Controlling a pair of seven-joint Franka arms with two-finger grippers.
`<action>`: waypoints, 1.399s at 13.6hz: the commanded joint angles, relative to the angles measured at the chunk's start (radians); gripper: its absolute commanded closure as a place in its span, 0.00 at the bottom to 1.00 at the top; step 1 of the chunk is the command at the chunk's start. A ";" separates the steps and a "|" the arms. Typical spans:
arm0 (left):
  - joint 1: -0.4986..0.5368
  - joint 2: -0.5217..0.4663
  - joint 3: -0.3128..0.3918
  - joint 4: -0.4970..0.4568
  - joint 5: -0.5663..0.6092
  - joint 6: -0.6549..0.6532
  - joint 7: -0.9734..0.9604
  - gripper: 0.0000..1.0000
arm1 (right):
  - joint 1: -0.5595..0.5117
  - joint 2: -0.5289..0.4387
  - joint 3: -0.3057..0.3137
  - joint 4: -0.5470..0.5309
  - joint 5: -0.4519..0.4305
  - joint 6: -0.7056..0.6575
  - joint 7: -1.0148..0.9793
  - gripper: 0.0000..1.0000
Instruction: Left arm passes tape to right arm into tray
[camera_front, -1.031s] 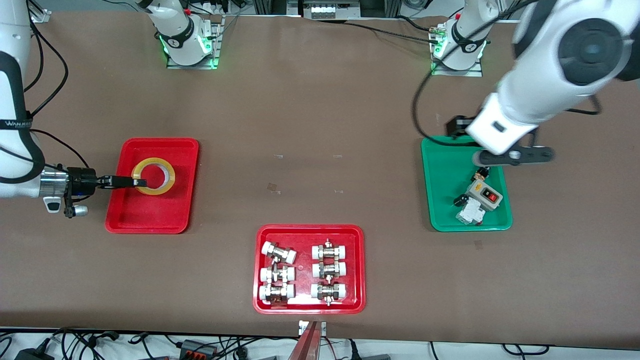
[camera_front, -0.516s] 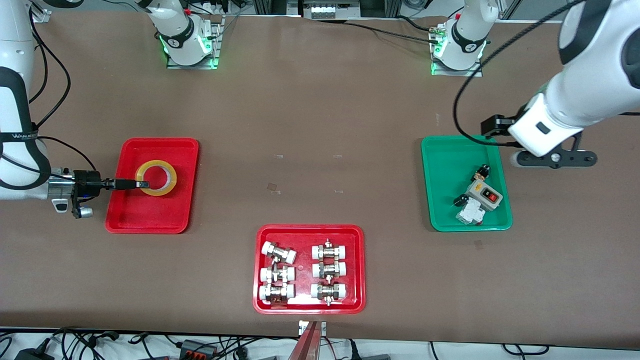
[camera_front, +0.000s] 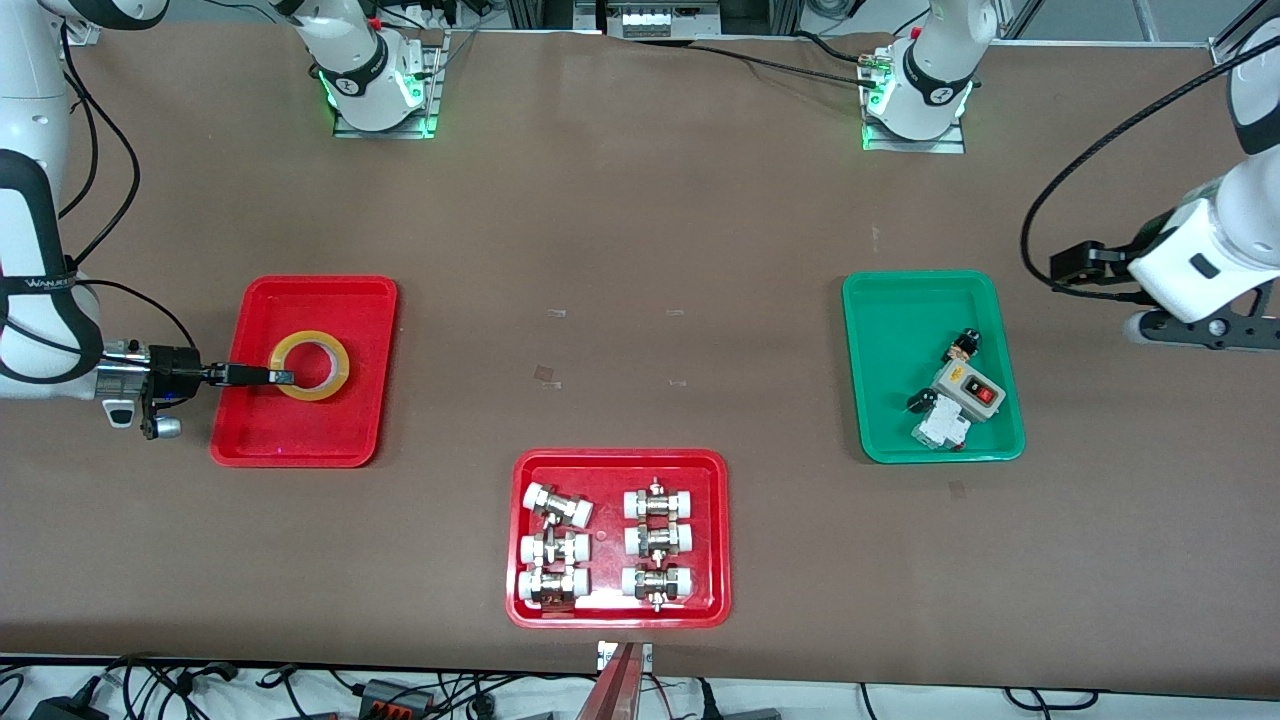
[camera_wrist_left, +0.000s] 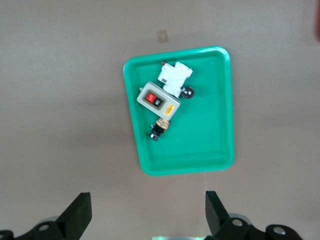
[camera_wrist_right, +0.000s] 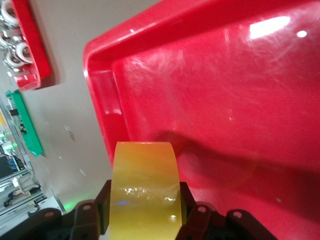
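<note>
2 red trays (camera_front: 305, 440), 1 green tray (camera_front: 880, 440), 1 tape (camera_front: 312, 368).

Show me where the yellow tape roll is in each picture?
Front view: the tape is over the plain red tray, held by the right gripper with its jaws shut on it.
Left wrist view: not in it; only the green tray shows.
Right wrist view: the tape fills the foreground between the jaws, over the red tray.
Shared landmark: the green tray.

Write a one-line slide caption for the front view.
Right gripper lowers the tape into the tray.
</note>
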 joint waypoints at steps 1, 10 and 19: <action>0.025 -0.143 -0.014 -0.183 -0.004 0.098 0.025 0.00 | -0.017 0.009 0.017 0.018 0.027 -0.012 -0.028 0.80; 0.098 -0.190 -0.012 -0.177 -0.118 0.119 0.022 0.00 | -0.005 0.010 0.016 0.029 -0.031 -0.010 -0.114 0.00; 0.089 -0.212 -0.014 -0.168 -0.121 0.100 0.025 0.00 | 0.080 -0.114 0.017 0.031 -0.248 -0.007 -0.097 0.00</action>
